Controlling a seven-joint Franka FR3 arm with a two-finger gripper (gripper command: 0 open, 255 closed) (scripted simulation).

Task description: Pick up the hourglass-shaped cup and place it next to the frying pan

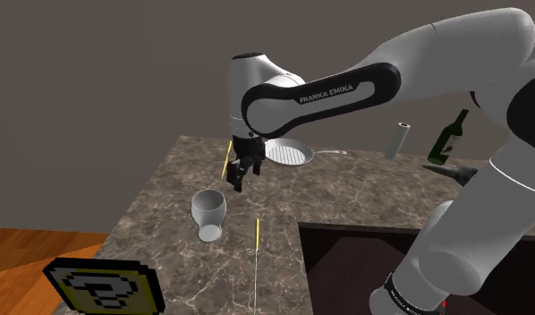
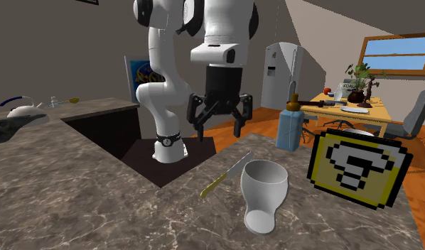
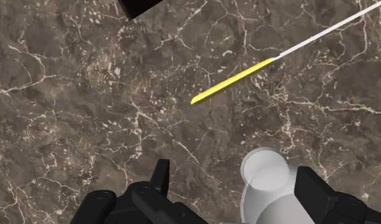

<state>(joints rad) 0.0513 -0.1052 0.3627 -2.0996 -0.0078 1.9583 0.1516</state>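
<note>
A white hourglass-shaped cup [image 1: 208, 213] [image 2: 263, 190] stands on the dark marble counter [image 1: 167, 206]. My black gripper [image 1: 242, 176] [image 2: 219, 132] hangs open a little above the counter, just beyond the cup on the pan's side, touching nothing. In the wrist view the cup [image 3: 267, 181] shows between my fingers, close to one finger [image 3: 316, 191], and neither touches it. The grey frying pan [image 1: 288, 153] lies farther back on the counter, behind the gripper.
A yellow-handled knife [image 1: 257, 234] [image 2: 225, 176] [image 3: 232, 81] lies beside the cup. A yellow question-mark block [image 1: 105, 286] [image 2: 357, 169] sits at the counter's end. A dark sunken recess [image 1: 364, 268], a green bottle [image 1: 448, 137] and a white cylinder [image 1: 398, 140] are near the stand.
</note>
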